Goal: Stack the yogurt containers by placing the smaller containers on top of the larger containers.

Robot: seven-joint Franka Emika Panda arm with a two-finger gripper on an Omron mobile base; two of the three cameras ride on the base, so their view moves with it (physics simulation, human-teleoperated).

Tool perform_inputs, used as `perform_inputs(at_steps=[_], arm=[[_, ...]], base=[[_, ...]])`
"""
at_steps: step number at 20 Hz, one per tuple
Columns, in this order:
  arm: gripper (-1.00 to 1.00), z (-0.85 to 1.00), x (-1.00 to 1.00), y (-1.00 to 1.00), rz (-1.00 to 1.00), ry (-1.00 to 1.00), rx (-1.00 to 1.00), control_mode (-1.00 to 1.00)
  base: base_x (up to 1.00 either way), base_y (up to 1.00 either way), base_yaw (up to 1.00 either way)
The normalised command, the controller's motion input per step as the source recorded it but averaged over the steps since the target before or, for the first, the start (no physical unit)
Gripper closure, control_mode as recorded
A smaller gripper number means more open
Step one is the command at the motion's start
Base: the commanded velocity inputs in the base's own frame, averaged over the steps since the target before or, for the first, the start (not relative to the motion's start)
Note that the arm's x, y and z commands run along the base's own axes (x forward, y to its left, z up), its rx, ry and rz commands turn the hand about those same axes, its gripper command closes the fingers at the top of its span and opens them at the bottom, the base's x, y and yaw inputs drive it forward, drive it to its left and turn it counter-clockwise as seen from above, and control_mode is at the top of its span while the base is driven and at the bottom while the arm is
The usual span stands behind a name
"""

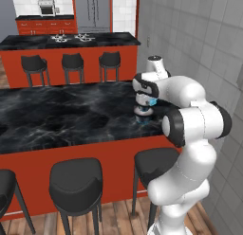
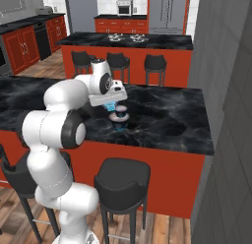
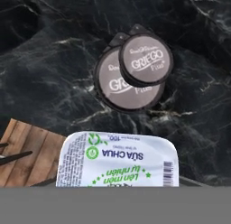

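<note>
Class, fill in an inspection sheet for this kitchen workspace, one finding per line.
Surface: black marble counter, dry and bare around the work.
Job's things: wide tub on the counter; small dark cup on its lid, off-centre; light-blue cup, white printed lid, held above the counter.
Clutter: nothing seen.
Grippers: hand closed on the light-blue cup, beside and above the stack.
Cables: nothing seen.
Surroundings: black stools, second island with cooktop, grey tiled wall.

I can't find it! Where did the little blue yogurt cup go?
The light blue cup is up in the robot's fingers, hanging just above the stacked dark tubs on the black counter. In the hand view its white lid sits at the bottom.
</note>
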Motion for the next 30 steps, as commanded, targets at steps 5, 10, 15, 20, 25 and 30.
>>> perform_inputs(at_steps=[5, 10, 15, 20, 25, 30], arm=[[1.00, 0.00, 0.28, 0.06, -0.05, 0.05, 0.00, -1.00], [1.00, 0.00, 0.24, 0.00, -0.06, 0.01, 0.00, -1.00], [1.00, 0.00, 0.22, -0.01, -0.06, 0.00, 0.00, -1.00], [1.00, -0.01, 0.12, -0.07, -0.08, 0.00, 0.00, -1.00], [1.00, -0.01, 0.06, -0.17, -0.07, 0.00, 0.00, -1.00], [1.00, -0.04, 0.00, -0.13, -0.07, 0.00, 0.02, -1.00]], base=[[0.00, 0.00, 0.00], [0.00, 0.00, 0.00], [0.00, 0.00, 0.00], [0.00, 0.00, 0.00], [0.00, 0.00, 0.00], [0.00, 0.00, 0.00]])
